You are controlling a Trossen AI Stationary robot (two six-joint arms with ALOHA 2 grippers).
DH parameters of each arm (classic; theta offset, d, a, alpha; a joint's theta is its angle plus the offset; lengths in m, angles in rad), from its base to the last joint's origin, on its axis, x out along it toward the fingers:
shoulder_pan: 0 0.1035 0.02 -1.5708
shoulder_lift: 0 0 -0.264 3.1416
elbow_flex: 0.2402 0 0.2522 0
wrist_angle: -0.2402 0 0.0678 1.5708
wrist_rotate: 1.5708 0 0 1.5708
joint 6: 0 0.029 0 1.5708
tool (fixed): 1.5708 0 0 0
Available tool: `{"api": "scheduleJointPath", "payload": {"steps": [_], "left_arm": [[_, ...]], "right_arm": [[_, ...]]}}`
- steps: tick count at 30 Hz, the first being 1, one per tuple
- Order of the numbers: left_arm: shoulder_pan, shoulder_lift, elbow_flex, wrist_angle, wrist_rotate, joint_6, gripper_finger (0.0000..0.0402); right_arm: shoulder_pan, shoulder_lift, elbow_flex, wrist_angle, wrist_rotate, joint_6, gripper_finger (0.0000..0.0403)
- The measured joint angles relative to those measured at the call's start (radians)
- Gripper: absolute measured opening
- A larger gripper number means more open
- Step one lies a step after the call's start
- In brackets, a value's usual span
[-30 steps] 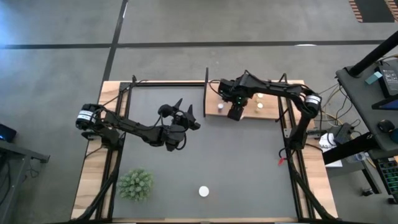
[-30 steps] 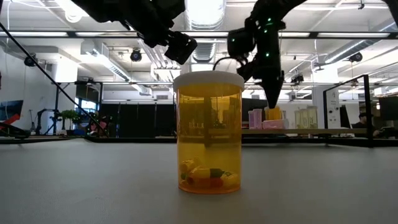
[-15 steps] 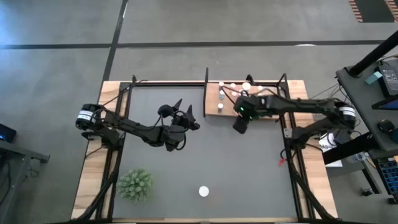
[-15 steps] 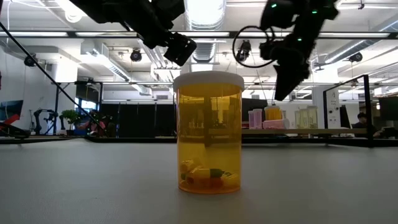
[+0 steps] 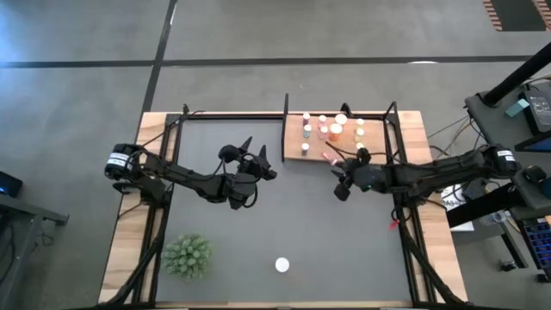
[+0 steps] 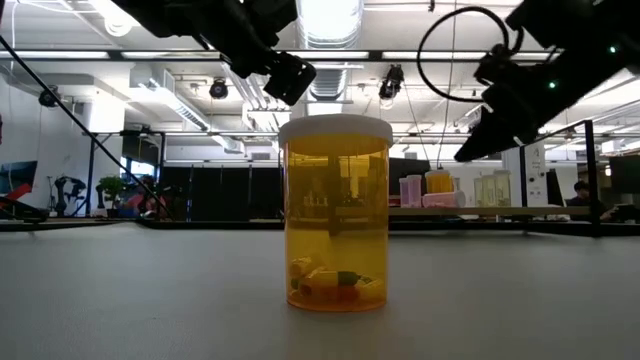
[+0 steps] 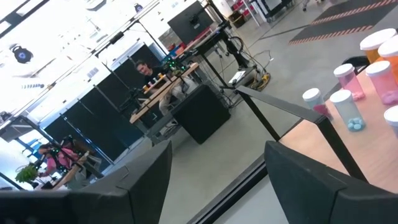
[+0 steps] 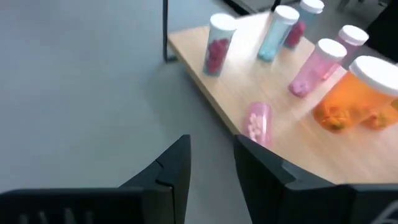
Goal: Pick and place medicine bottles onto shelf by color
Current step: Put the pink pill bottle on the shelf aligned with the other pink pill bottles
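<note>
The shelf (image 5: 296,138) stands at the mat's far edge with several medicine bottles (image 5: 336,129) upright on it: orange, pink, clear and blue ones. One pink bottle (image 8: 257,122) lies on its side at the board's near edge. An orange bottle (image 6: 336,212) with a white cap (image 5: 281,265) stands on its base on the mat near the front edge. My right gripper (image 5: 340,185) is open and empty, over the mat just in front of the shelf. My left gripper (image 5: 256,155) is open and empty above the mat's middle.
A spiky green plant (image 5: 188,256) sits at the mat's near left. Black frame rails (image 5: 399,164) run along the mat's sides. The shelf's black posts (image 5: 286,108) stand at its corners. Open mat lies between the two grippers and the front orange bottle.
My right gripper has drawn back from over the shelf toward the table's near and right edges and is now over the mat. The bottles on the shelf, hidden by the arm before, now show. My left arm has kept still.
</note>
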Motion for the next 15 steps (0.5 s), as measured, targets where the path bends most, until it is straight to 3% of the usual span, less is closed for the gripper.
{"api": "scheduleJointPath", "payload": {"steps": [6,15], "left_arm": [[0.000,0.000,0.001,0.000,0.000,0.000,0.0240],[0.000,0.000,0.001,0.001,0.000,0.000,0.0240]], "right_arm": [[0.000,-0.016,-0.118,0.235,0.002,0.067,0.0105],[0.000,0.001,-0.140,0.257,0.001,0.091,0.0106]]}}
